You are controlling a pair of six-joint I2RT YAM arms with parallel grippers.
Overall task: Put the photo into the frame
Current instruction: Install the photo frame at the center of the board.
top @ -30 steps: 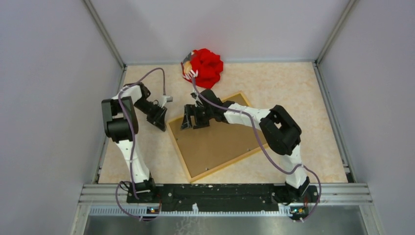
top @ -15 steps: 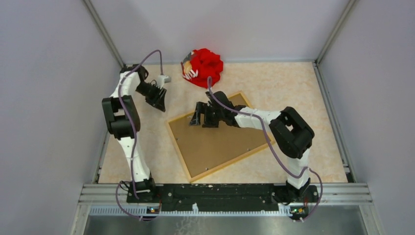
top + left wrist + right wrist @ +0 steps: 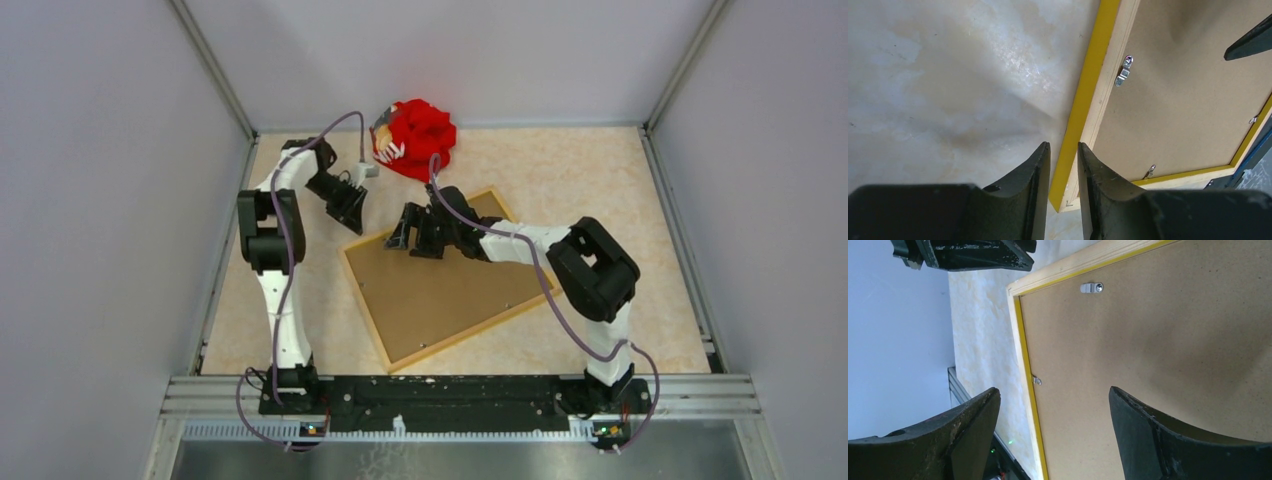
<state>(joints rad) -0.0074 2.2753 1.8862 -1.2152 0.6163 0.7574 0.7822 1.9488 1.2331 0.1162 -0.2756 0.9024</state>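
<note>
Brown backing board (image 3: 440,290) fills the frame (image 3: 1088,95), which lies face down and askew on the worktop (image 3: 600,170); photo not visible in any view, so I cannot tell whether it sits under the board; just changed: left gripper (image 3: 1062,150) has swung in from the worktop left of the frame to hover over the frame's far-left corner, fingers a narrow gap apart, nothing between them; right gripper (image 3: 1053,392) shifted only slightly, hangs over the board near that same corner, fingers wide apart, empty; likely both are converging on that corner to work a clip (image 3: 1124,70) or the rail; counts: one frame, one board, two grippers, three metal clips in left wrist view, two in right wrist view, one red cloth bundle (image 3: 420,135) beyond the frame's far side.
</note>
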